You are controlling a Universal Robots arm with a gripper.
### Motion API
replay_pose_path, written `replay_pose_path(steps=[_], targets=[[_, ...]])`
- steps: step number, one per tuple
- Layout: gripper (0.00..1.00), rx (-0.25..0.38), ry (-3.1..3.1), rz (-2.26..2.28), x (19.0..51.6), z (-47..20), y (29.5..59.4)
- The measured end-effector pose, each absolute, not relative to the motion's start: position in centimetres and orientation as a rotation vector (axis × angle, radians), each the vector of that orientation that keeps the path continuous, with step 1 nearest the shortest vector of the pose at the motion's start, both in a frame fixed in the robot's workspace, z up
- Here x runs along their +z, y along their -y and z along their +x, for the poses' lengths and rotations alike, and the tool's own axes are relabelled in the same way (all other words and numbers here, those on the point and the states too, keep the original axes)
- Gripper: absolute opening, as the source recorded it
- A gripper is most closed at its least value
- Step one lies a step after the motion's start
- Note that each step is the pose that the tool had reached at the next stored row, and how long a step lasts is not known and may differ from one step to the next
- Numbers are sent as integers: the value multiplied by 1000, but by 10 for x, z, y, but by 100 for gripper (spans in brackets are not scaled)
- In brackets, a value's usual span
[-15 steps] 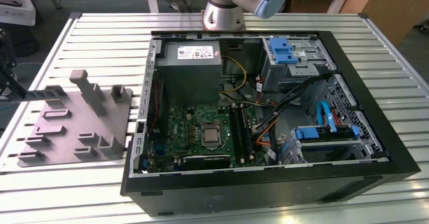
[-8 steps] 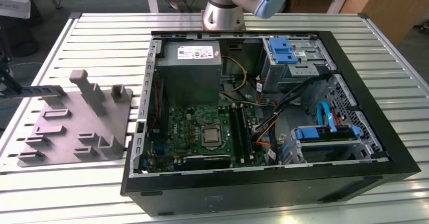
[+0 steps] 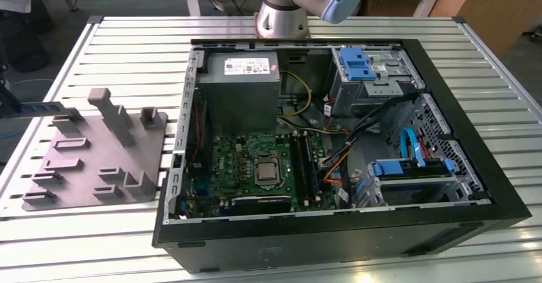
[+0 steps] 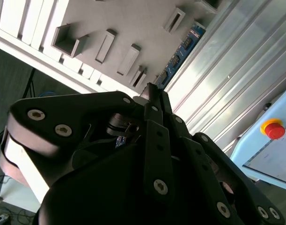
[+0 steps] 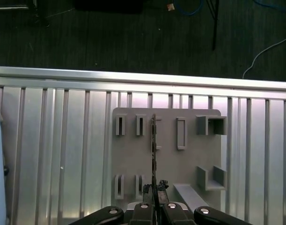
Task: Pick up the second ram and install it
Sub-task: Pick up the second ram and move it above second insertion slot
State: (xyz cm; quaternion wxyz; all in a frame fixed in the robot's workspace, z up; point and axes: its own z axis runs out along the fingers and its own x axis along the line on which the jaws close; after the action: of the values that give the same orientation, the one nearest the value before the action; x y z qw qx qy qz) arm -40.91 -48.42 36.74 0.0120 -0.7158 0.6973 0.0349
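Observation:
In both wrist views my gripper (image 5: 154, 190) (image 4: 152, 89) is shut on the second ram (image 5: 153, 140) (image 4: 182, 49), a thin blue board seen edge-on only in the first and reaching out from the fingertips. It hangs well above the grey fixture (image 5: 189, 159) (image 4: 133, 23) (image 3: 85, 162) on the slatted table. In the exterior view the motherboard (image 3: 254, 162) lies in the open computer case (image 3: 339, 232), with its long memory slots (image 3: 303, 162) beside the processor. The arm's base (image 3: 292, 7) stands behind the case.
The fixture has upright posts (image 3: 108, 111) and several small pockets. The case holds a power supply (image 3: 241, 89), blue drive caddies (image 3: 356, 64) and loose cables (image 3: 339, 150). A red stop button (image 4: 274, 129) sits on a pale box. Past the table edge (image 5: 143, 75) is dark floor.

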Motion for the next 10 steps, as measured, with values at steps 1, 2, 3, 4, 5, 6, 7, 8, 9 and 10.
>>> replay_pose_path(steps=[1,2,3,4,5,6,7,8,9,10], targets=[[14,109,-2174,-2232,369,-409,484],[14,109,-2174,-2232,371,-409,484],[14,110,-2174,-2231,372,-409,484],[14,110,-2174,-2231,374,-409,484],[14,110,-2174,-2231,375,-409,484],[14,110,-2173,-2231,377,-409,484],[14,110,-2173,-2231,378,-409,484],[14,111,-2173,-2231,380,-409,484],[14,111,-2173,-2231,381,-409,484],[14,111,-2173,-2231,382,-409,484]])
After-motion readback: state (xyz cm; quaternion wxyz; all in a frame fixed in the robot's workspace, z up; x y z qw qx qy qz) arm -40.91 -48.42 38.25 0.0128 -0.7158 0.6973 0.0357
